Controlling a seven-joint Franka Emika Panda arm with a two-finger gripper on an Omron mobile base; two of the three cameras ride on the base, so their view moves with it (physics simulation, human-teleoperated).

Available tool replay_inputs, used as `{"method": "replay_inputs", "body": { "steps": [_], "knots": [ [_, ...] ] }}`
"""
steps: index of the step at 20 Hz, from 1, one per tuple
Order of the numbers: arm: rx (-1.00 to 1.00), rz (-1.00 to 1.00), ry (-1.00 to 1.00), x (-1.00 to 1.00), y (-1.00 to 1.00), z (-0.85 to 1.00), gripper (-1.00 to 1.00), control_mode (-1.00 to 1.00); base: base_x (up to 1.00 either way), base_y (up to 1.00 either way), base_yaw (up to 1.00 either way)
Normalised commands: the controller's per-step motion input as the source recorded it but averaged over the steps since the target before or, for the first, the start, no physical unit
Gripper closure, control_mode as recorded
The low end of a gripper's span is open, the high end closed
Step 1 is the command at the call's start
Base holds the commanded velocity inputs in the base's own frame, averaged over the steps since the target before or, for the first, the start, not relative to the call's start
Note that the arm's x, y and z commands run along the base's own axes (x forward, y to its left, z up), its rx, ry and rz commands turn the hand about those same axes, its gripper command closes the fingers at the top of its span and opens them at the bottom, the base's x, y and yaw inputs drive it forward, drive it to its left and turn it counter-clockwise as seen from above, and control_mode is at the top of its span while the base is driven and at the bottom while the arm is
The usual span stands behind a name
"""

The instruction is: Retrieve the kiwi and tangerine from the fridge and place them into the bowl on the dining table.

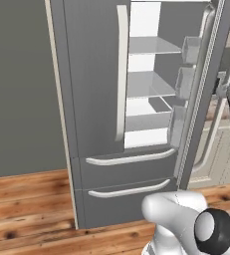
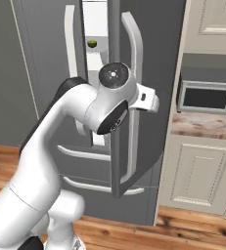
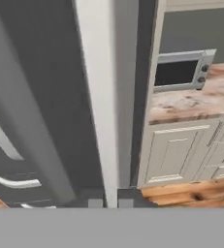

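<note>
Pincer [image 3: 110, 202] was clamped on the stiff white handle [image 3: 100, 97] of the heavy fridge [image 1: 94, 74] door, gripped mid-length.

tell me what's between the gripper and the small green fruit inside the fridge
In the right base view, the half-open right door with its white handle stands between them; the green fruit sits on a shelf behind it. The gripper is shut on the handle.

No readable text, labels or numbers on any surface.
</note>
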Motion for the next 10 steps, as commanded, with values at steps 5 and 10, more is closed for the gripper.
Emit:
{"method": "replay_inputs", "body": {
  "steps": [5, 10],
  "knots": [
    [-0.01, 0.0, -0.05, -0.99, -0.16, 0.48, -1.0, -1.0, 0.0, 0.0, 0.0],
    [-0.16, 0.0, -0.01, -0.56, 0.61, 0.46, -1.0, -1.0, 0.0, 0.0, 0.0]
  ]
}}
